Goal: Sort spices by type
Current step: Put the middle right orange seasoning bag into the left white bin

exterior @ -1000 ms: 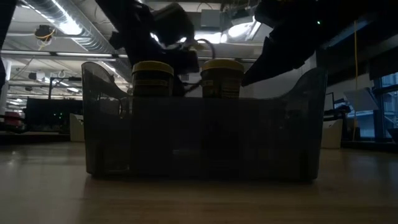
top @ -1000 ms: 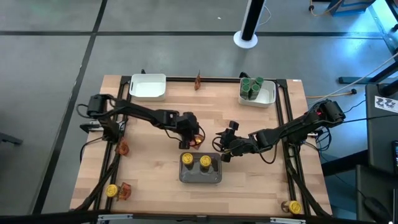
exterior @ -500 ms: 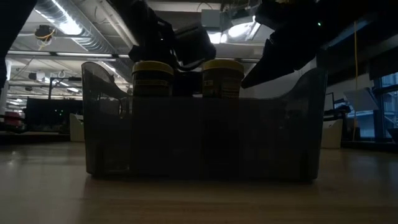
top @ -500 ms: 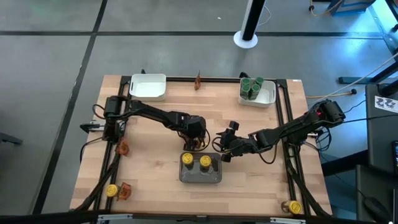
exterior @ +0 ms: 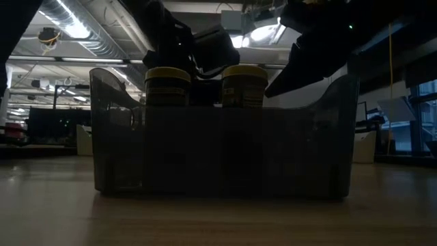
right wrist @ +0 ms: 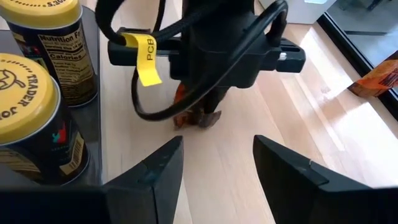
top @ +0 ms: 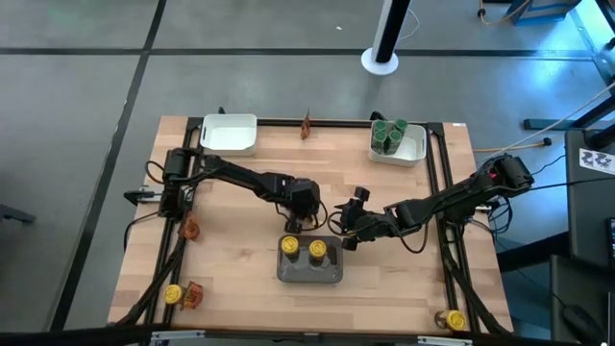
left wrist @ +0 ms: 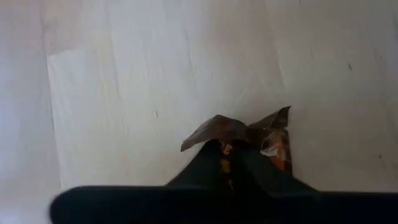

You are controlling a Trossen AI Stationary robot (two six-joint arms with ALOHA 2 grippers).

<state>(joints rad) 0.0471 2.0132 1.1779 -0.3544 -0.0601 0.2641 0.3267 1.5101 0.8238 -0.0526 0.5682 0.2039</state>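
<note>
A crinkly reddish-orange packet (left wrist: 273, 140) lies on the wood table just beyond the grey tray (top: 309, 272). My left gripper (top: 294, 221) stands over it, pointing steeply down and shut on it. Two yellow-lidded jars (top: 288, 247) (top: 317, 250) stand upright in the grey tray. My right gripper (right wrist: 217, 168) hangs open to the right of the packet, with nothing between its fingers. In the right wrist view, the left gripper (right wrist: 208, 115) has its tips on the packet (right wrist: 186, 119). My left gripper pinches the packet's crumpled upper edge (left wrist: 233, 134) between its two fingers (left wrist: 202, 168). The fingers come from above, slanting down. The packet's lower part lies on the table. Whether they hold one layer or several, I cannot tell.
A white tray (top: 229, 134) sits at the far left and another (top: 413, 149) with green-lidded jars (top: 389, 133) at the far right. Loose packets lie at the far edge (top: 306, 123) and left edge (top: 189, 229). Yellow-lidded jars stand at the near corners (top: 172, 294) (top: 455, 319).
My left gripper has come down toward the table and gone a little toward the right edge and the grey tray, and it now stands over the packet. My right gripper has kept still.
</note>
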